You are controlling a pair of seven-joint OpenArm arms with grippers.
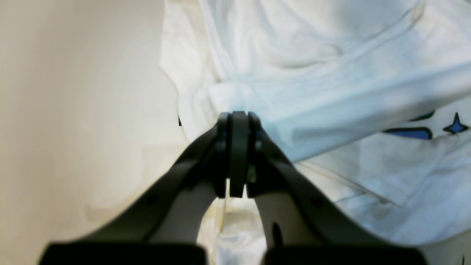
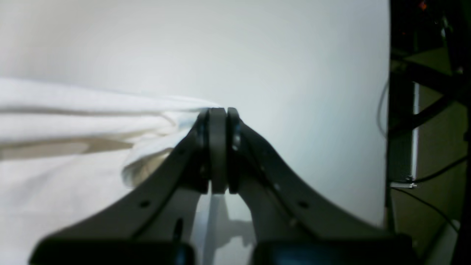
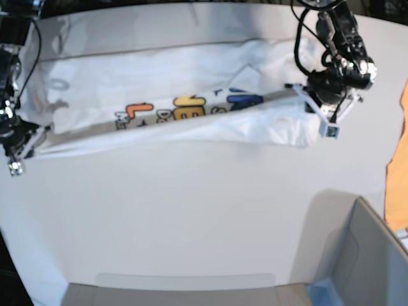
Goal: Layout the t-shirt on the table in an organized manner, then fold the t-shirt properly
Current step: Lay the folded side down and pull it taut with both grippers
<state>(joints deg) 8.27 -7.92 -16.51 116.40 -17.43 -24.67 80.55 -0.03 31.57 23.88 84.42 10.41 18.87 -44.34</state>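
Holding the t-shirt (image 3: 178,95) stretched between both my claws, I keep it spread low across the far part of the surface (image 3: 191,223), print side up, a long fold sagging along its near edge. My left claw (image 1: 238,117) is clamped on bunched cloth at one end; my right claw (image 2: 218,112) is clamped on a thin edge at the other. Risk, judged: uneven tension would deepen that fold and skew the layout. The thin edge ahead of my right claw could slip out if I pull harder, dropping that end into wrinkles.
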